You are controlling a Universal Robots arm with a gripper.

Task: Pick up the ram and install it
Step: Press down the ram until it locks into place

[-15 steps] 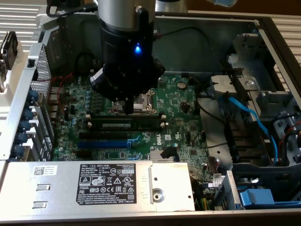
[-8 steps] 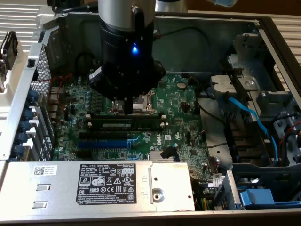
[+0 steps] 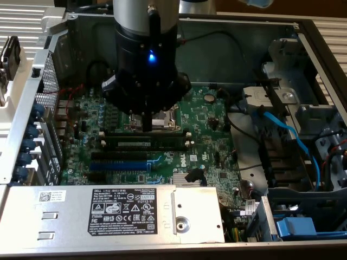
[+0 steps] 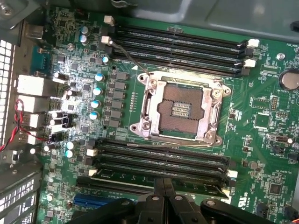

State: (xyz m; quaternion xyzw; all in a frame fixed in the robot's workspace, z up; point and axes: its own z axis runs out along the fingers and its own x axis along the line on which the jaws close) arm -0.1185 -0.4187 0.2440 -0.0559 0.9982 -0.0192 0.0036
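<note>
**Fingers pinched shut above the seated memory stick**

The arm comes down almost vertically into the open computer case (image 3: 303, 32), its thick black wrist with a glowing blue light facing the exterior camera. The gripper (image 3: 146, 123) hangs low over the green motherboard (image 3: 206, 124), its two slim black fingers (image 4: 164, 189) pressed together with no gap between them — closed, and with nothing visible between the tips.

The ram (image 3: 143, 144) lies lengthwise in the bank of black memory slots (image 4: 159, 161) on the side of the processor socket (image 4: 180, 109) nearest the blue expansion slot (image 3: 118, 164). In the exterior view it reads as a long dark-green strip with a pale label near its middle, standing on edge in a slot just below the fingertips. In the wrist view the same green strip (image 4: 187, 183) sits in the slot closest to the fingers, which meet right over it; whether the tips actually touch its top edge cannot be told. White latch tabs (image 4: 231, 174) show at the ends of the slots.

A second bank of black slots (image 4: 180, 42) lies on the far side of the socket — all of them look unfilled. The silver power supply (image 3: 114, 211) with its black label spans the near edge of the case in the exterior view, and a blue cable (image 3: 290, 138) curves through the drive bay at that view's right.
</note>
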